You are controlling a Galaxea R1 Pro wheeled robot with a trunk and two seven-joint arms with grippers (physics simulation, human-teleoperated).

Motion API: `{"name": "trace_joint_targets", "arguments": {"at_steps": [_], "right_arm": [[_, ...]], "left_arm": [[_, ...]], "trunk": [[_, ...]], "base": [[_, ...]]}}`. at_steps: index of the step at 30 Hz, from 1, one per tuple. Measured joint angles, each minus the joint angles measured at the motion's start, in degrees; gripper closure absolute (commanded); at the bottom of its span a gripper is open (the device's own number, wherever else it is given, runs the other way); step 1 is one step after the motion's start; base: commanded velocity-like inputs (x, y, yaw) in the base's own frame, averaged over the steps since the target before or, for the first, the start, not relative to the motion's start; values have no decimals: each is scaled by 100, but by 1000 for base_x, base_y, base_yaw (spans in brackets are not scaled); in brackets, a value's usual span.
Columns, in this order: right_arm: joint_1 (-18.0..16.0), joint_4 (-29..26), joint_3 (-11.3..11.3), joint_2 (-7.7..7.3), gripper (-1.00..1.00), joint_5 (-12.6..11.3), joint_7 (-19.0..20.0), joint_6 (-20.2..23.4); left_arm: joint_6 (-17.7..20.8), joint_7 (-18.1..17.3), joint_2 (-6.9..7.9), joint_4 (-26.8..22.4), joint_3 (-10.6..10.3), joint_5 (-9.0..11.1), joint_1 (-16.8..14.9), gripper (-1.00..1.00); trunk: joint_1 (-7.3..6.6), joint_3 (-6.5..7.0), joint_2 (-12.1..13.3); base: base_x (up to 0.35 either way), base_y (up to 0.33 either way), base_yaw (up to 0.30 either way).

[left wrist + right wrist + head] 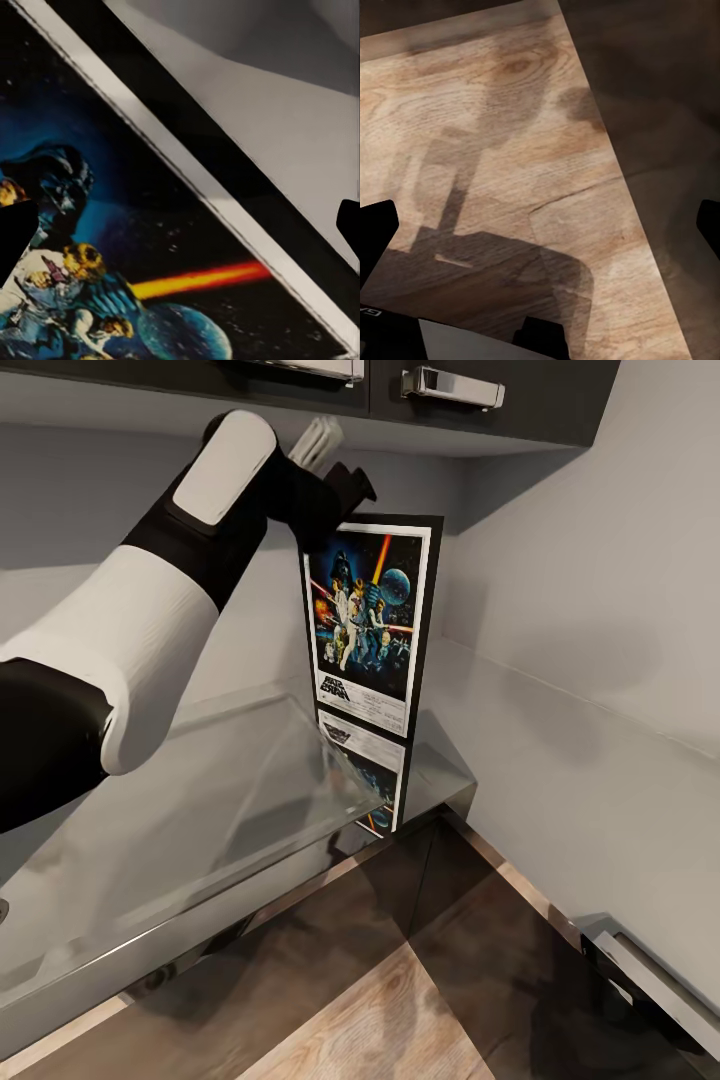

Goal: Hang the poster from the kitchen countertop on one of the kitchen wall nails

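The left tool [335, 495] is at the poster's [372, 625] top edge; whether it is clamped cannot be told. The poster stands upright on the table [200, 810] near the corner wall [600, 610]. A weak pinch could let it tip. The right tool [540, 225], fingers apart, faces the floor [510, 112].

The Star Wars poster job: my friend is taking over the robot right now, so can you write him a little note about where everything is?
Left gripper: at the top left corner of the Star Wars poster; its fingers look spread in the left wrist view, so whether it grips is unclear.
Right gripper: fingers open, holding nothing, over the wooden floor.
Poster: upright at the kitchen countertop corner, near the side wall.
Done: left arm reached the poster.
Left: secure the grip, lift it, find a wall nail, hang it.
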Motion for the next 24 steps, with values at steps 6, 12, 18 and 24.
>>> {"name": "trace_joint_targets", "arguments": {"at_steps": [6,12,18,24], "right_arm": [[0,0,0,2,-100,0,0,1],[0,0,0,-1,-100,0,0,-3],[0,0,0,-1,-100,0,0,-1],[0,0,0,-1,-100,0,0,-3]], "left_arm": [[2,-12,0,-253,-17,3,0,-100],[10,156,0,-471,-17,10,-1,-100],[13,506,0,-506,-17,24,1,-100],[17,581,0,-504,-17,29,2,-100]], "trunk": [[0,0,0],[0,0,0],[0,0,0],[0,0,0]], "base": [[0,0,0],[0,0,0],[0,0,0],[0,0,0]]}}
